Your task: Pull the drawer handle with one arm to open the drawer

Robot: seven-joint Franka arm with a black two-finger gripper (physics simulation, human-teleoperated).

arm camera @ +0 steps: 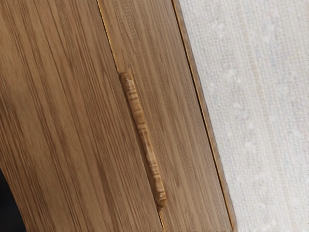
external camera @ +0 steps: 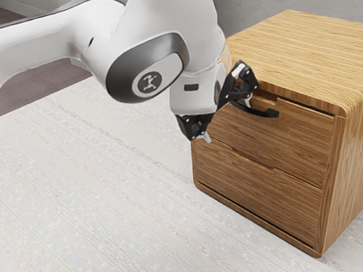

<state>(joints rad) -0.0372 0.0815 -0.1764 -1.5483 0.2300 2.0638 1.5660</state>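
Item: wooden cabinet [external camera: 317,54], two drawers, standing on a pale counter [external camera: 90,197] at the exterior view's right; upper drawer [external camera: 290,139] with its drawer handle [external camera: 266,101] set at the top edge, a dark slit showing beneath the cabinet top; lower drawer [external camera: 262,189] beneath it, front about level with the one above. Item: white arm [external camera: 79,45] entering from the exterior view's left; claw [external camera: 235,120] against the front's left end, spread wide and gripping nothing; one black finger [external camera: 257,110] reaching along the upper drawer's top edge, right at the drawer handle, contact not discernible; the other finger [external camera: 195,126] lower, near the seam between the drawers. Wrist view: lower handle [arm camera: 142,140], a wood strip along that seam [arm camera: 108,43]; counter [arm camera: 260,96] past the cabinet's base.
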